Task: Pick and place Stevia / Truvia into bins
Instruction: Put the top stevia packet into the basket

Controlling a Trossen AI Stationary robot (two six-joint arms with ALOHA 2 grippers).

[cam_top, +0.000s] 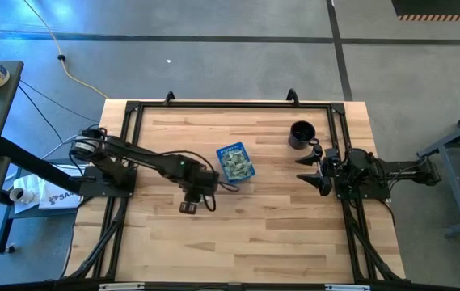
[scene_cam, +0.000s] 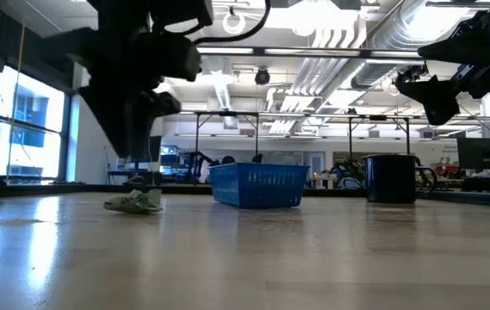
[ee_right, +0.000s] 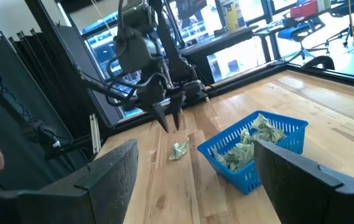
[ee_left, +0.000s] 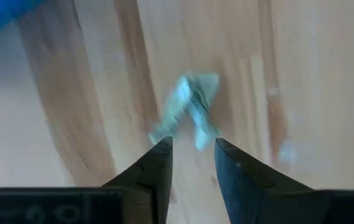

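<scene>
The left gripper (ee_right: pixel 169 119) hangs slightly parted, empty, directly above 1 loose packet (ee_right: pixel 178 151) beside the blue tray (ee_right: pixel 288 140).

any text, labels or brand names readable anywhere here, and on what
"SA": the only letters legible, on a white sheet lying off the table's left edge; the rest is hidden.
Small blue plastic tray: no print visible.
Crumpled pale green and white paper packets in the tray: print illegible.
Loose packet on the table: blurred.

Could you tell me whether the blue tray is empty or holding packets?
Holding packets: the blue tray has crumpled green-white packets piled inside.
</scene>
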